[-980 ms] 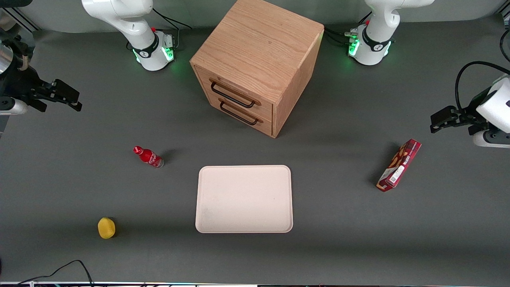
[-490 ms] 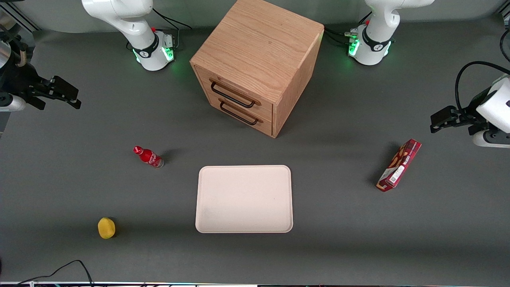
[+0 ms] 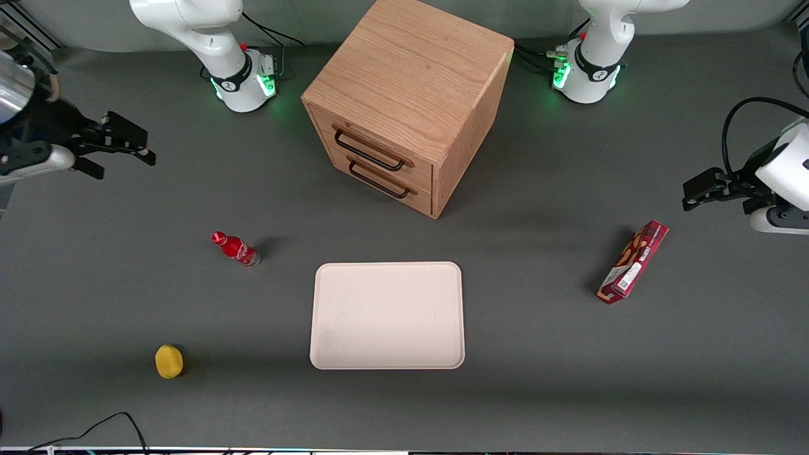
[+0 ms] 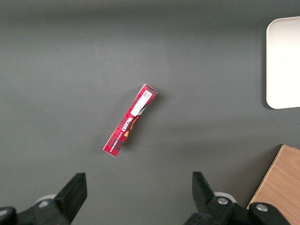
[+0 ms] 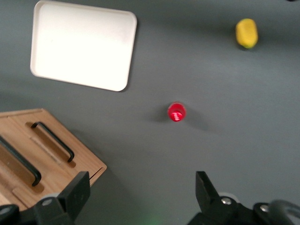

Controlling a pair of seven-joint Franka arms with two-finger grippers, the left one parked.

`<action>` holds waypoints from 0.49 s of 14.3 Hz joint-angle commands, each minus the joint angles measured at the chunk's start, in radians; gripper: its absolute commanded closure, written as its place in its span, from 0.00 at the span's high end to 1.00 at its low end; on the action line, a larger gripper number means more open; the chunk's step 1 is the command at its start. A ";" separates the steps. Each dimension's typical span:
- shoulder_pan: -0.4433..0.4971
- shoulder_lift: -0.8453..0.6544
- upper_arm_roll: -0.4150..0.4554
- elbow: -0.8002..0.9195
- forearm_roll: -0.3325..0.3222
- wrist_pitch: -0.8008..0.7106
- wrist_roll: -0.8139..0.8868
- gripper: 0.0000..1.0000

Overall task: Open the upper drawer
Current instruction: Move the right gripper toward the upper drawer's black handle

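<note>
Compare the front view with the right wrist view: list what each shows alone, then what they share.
Front view only: the red snack box lying toward the parked arm's end of the grey table.

Right wrist view only: nothing that the front view lacks.

Both: the light-oak wooden cabinet with its shut upper drawer and black bar handle, the cream rectangular tray, the upright red bottle, the yellow rounded object, and the open right gripper, away from the cabinet toward the working arm's end.
</note>
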 commanded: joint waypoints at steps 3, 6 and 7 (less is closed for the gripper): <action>0.017 0.117 0.126 0.033 0.033 0.008 -0.142 1.00; 0.017 0.166 0.172 0.033 0.075 0.025 -0.240 1.00; 0.020 0.192 0.182 0.035 0.077 0.023 -0.257 1.00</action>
